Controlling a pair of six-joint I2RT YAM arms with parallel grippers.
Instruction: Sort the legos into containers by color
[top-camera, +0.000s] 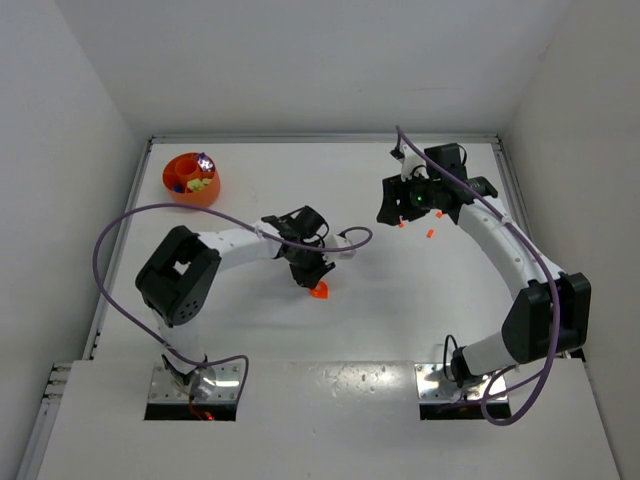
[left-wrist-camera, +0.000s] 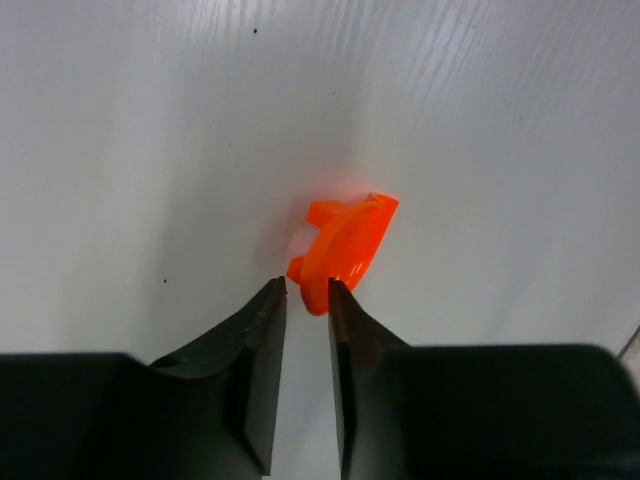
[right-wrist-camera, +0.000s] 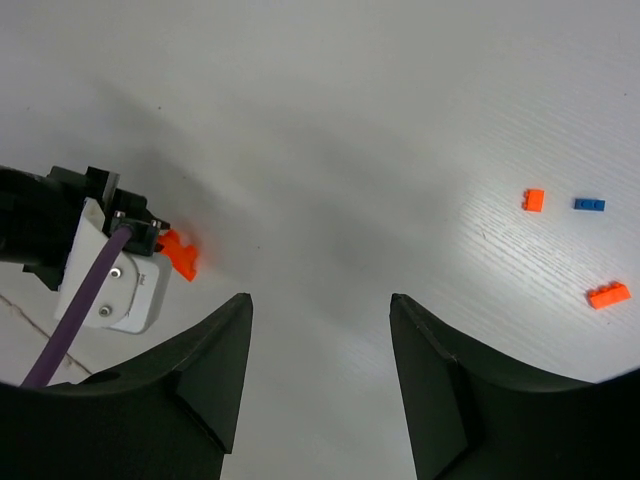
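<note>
A chunky orange lego (left-wrist-camera: 345, 245) lies on the white table, and the tips of my left gripper (left-wrist-camera: 307, 288) pinch its near end, jaws close together. From above, that lego (top-camera: 318, 291) shows just below my left gripper (top-camera: 310, 272), mid-table. My right gripper (right-wrist-camera: 320, 300) hangs open over bare table with nothing between its fingers. Beyond it lie two small orange legos (right-wrist-camera: 534, 200) (right-wrist-camera: 609, 295) and a blue one (right-wrist-camera: 589, 204). The container, a round orange bowl (top-camera: 190, 180), stands at the far left with several legos inside.
My right gripper (top-camera: 400, 205) hovers right of the middle, with small orange legos (top-camera: 429, 234) on the table beside it. A purple cable loops from each arm. White walls close in the table's left, back and right sides.
</note>
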